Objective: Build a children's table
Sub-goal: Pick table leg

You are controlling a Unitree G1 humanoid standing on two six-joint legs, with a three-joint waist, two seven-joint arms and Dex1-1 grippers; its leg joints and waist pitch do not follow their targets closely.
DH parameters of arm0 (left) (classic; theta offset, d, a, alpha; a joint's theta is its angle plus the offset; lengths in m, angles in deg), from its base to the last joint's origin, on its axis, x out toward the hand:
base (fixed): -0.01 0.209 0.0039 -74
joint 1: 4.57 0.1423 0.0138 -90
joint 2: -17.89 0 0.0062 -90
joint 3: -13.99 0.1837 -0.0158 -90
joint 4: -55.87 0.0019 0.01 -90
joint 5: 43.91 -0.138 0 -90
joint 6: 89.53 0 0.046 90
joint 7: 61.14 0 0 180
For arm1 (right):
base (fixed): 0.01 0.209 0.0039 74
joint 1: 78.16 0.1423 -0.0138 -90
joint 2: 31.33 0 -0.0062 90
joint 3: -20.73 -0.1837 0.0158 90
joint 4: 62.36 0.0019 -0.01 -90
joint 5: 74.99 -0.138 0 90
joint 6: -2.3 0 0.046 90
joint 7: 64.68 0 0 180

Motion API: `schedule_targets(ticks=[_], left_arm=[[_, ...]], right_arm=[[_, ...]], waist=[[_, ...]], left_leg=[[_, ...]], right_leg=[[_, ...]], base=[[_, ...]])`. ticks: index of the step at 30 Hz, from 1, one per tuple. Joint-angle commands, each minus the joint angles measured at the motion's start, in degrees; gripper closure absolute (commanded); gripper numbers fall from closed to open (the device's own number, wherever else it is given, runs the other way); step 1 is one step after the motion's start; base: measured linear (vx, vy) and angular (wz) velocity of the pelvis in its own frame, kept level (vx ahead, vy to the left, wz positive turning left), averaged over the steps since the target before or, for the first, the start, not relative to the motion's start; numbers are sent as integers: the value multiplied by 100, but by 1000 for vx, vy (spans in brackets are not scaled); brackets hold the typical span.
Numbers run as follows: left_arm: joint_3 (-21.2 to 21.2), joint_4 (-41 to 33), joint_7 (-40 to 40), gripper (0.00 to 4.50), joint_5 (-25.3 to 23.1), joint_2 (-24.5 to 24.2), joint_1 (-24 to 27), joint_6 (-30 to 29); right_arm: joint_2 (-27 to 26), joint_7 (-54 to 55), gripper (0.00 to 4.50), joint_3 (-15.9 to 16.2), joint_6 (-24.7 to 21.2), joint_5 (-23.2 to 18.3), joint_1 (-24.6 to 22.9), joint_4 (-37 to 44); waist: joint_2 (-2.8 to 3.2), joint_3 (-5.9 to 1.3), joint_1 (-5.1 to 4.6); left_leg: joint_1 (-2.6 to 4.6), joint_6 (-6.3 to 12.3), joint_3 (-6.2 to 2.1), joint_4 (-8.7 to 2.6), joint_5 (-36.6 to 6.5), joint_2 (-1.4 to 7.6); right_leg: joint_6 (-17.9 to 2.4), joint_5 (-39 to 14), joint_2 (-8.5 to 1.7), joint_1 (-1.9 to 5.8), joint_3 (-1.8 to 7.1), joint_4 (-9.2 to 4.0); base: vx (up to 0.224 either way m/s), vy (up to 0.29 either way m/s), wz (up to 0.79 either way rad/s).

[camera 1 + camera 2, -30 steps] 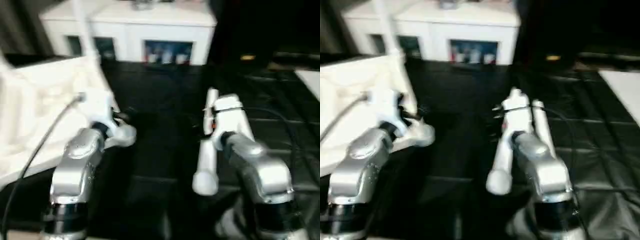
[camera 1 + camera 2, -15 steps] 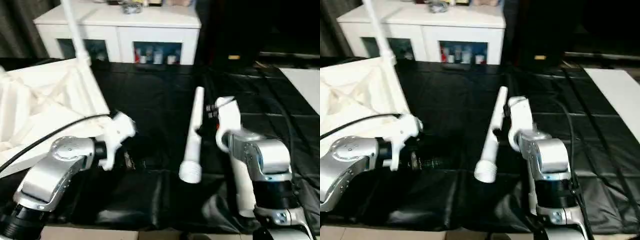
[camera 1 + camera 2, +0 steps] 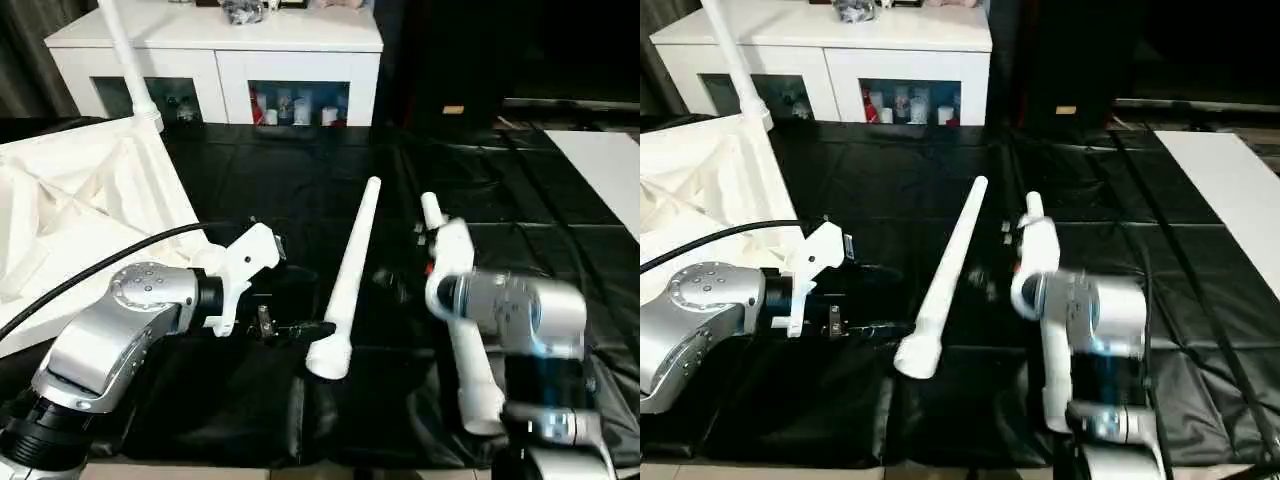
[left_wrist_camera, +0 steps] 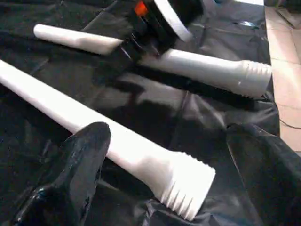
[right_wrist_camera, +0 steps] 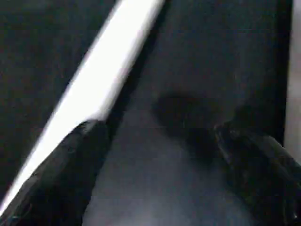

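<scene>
So you have two loose legs to work with on the black table cover [image 3: 300, 170]. The first leg [image 3: 350, 270] lies at the centre of the head view, thin tip toward 12 o'clock, ribbed fat end toward 6. The second leg [image 3: 465, 350] lies just beside it at about 3 o'clock, partly under your right forearm. A third leg [image 3: 128, 60] already stands upright in the far corner of the table top [image 3: 80, 210], which rests upside down at 9 to 10 o'clock.

Your left claw [image 4: 155, 188] stands wide open, holding nothing, its fingers [image 4: 84, 160] straddling the fat end of the first leg. Your right claw [image 5: 160, 155] also gapes empty above the cover, with a leg just beside one finger.

Judging by looks, these legs are hollow plastic: light, stiff and smooth, likely to roll or slip. Take hold near the ribbed end, where the ridges should give grip.

Count: three legs, one table top, two claws.
</scene>
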Motion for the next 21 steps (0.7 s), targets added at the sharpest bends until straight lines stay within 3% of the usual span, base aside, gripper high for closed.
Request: schedule_targets(ticks=[1, 3, 4, 5, 8, 9, 11, 12, 13, 14, 19, 21], left_arm=[[73, -21, -37, 0, -75, -78, -53, -29], [107, 20, -67, 0, -152, -126, -45, -19], [131, 41, -84, 0, -196, -156, -37, -20], [141, 49, -92, 0, -211, -165, -35, -21], [172, 66, -89, 0, -234, -194, -29, -24], [177, 53, -98, 0, -238, -200, -25, -32], [174, 39, -110, 0, -228, -201, -24, -43], [171, 34, -116, 0, -226, -201, -22, -46], [164, 8, -137, 0, -226, -209, -9, -57], [162, -1, -147, 0, -229, -214, -4, -61], [148, -54, -155, 0, -226, -267, 43, -71], [154, -48, -154, 0, -225, -273, 36, -65]], right_arm=[[-13, 66, 35, 19, 108, 30, 131, 70], [-151, 53, 35, -75, 179, -85, 269, 142], [-239, 46, 35, -89, 97, -131, 341, 153], [-269, 44, 35, -92, 66, -145, 366, 154], [-267, -41, 35, 157, -267, -128, 381, 51], [-258, -58, 35, 425, -482, -82, 325, -98], [-245, -54, 35, 698, -590, -51, 261, -252], [-235, -76, 35, 833, -618, -41, 222, -299], [-186, -33, 35, 1106, -622, 81, 156, -370], [-169, -24, 35, 1195, -627, 119, 134, -393], [-114, -56, 35, 1288, -697, 125, 97, -449], [-33, -64, 70, 1315, -689, 140, 85, -456]], waist=[[28, -346, 47], [24, -370, 73], [26, -404, 105], [19, -400, 104], [26, -409, 155], [5, -412, 182], [30, -393, 232], [29, -387, 237], [-14, -380, 234], [9, -367, 257], [0, -333, 290], [-2, -330, 299]], left_leg=[[-39, -57, -24, -629, -1244, 298], [-39, -5, 2, -631, -1013, 297], [-65, 71, 25, -640, -520, 302], [-77, 102, 33, -639, -379, 300], [-60, 169, 50, -624, 33, 309], [-61, 190, 59, -619, 163, 316], [-30, 125, 67, -632, 70, 333], [-30, 95, 72, -637, -2, 339], [-37, 31, 75, -647, -148, 346], [-28, -45, 73, -653, -259, 353], [21, -209, 103, -689, -775, 366], [23, -225, 112, -696, -852, 370]], right_leg=[[-1026, -2568, -252, 313, 236, -318], [-1115, -2348, -252, 345, 248, -281], [-1206, -1866, -250, 410, 246, -219], [-1236, -1731, -243, 421, 245, -210], [-1343, -1378, -232, 446, 244, -165], [-1381, -1267, -222, 455, 241, -150], [-1406, -1335, -219, 445, 246, -154], [-1388, -1399, -221, 445, 254, -167], [-1352, -1568, -221, 450, 257, -185], [-1277, -1771, -231, 443, 263, -200], [-922, -2548, -208, 388, 265, -282], [-836, -2709, -205, 378, 262, -299]], base=[[0, 0, 0], [0, 0, 0], [0, 0, 0], [0, 0, 0], [0, 0, 0], [0, 0, 0], [0, 0, 0], [0, 0, 0], [0, 0, 0], [0, 0, 0], [0, 0, 0], [0, 0, 0]])
